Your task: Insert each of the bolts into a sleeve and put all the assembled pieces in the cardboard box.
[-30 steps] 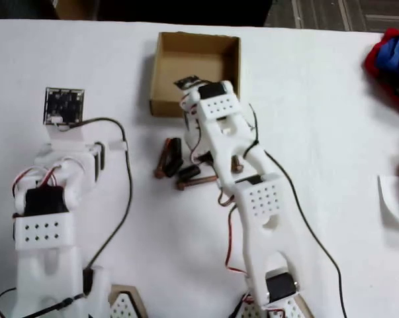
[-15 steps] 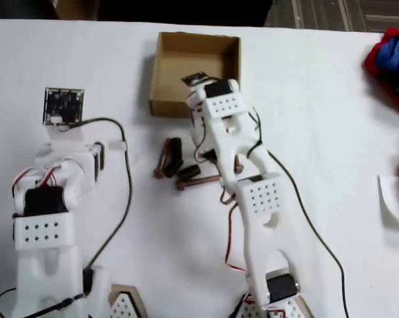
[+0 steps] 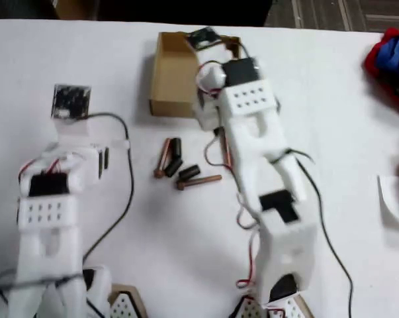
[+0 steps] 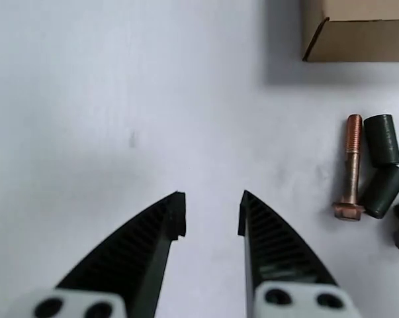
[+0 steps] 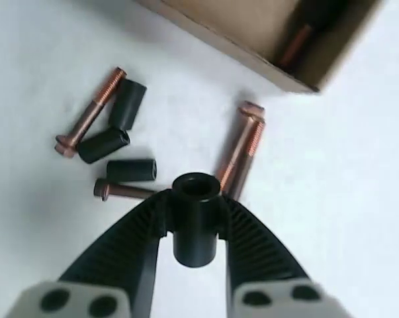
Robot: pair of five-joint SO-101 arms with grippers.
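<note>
Now: one sleeve in right gripper, left gripper empty-handed

Left gripper (image 4: 211,202): jaws apart, nothing between them, above the tabletop's (image 4: 87,79) left half. Right gripper (image 5: 194,205): jaws clamped on a black sleeve (image 5: 194,232), its open end toward the wrist camera. Mid-tabletop, farther out: three loose sleeves (image 5: 106,144) lying among two copper bolts (image 5: 90,112). A bolt pair (image 5: 242,149) lies side by side, nearer the box (image 3: 173,73). The box sits at the far edge, with a boxed bolt (image 5: 298,43) inside; whether it is sleeved, cannot tell.
</note>
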